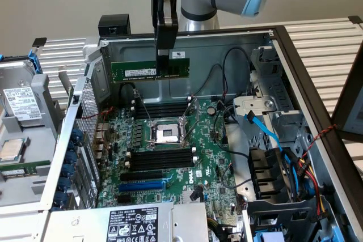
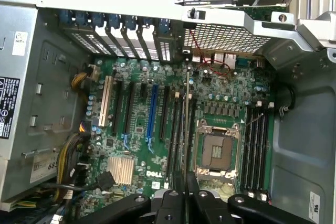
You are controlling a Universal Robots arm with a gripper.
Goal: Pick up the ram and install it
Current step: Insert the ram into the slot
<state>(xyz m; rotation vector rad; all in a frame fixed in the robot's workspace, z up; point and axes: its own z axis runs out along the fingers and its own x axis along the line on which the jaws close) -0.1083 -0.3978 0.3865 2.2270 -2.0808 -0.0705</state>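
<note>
You are looking down into an open computer case (image 1: 295, 66) with its green motherboard (image 1: 187, 185) lying flat inside. The gripper (image 1: 163, 65) hangs over the board, its jaws drawn in narrowly on the ram (image 1: 136, 71) and gripping its upper edge near the middle. The ram is level and on edge in the air, clear of the board. In the wrist view you see it edge-on, a thin line running out from the gripper and lying over the black memory slots (image 2: 176, 129) between the blue slot (image 2: 152, 114) and the processor socket (image 2: 216, 148).
</note>
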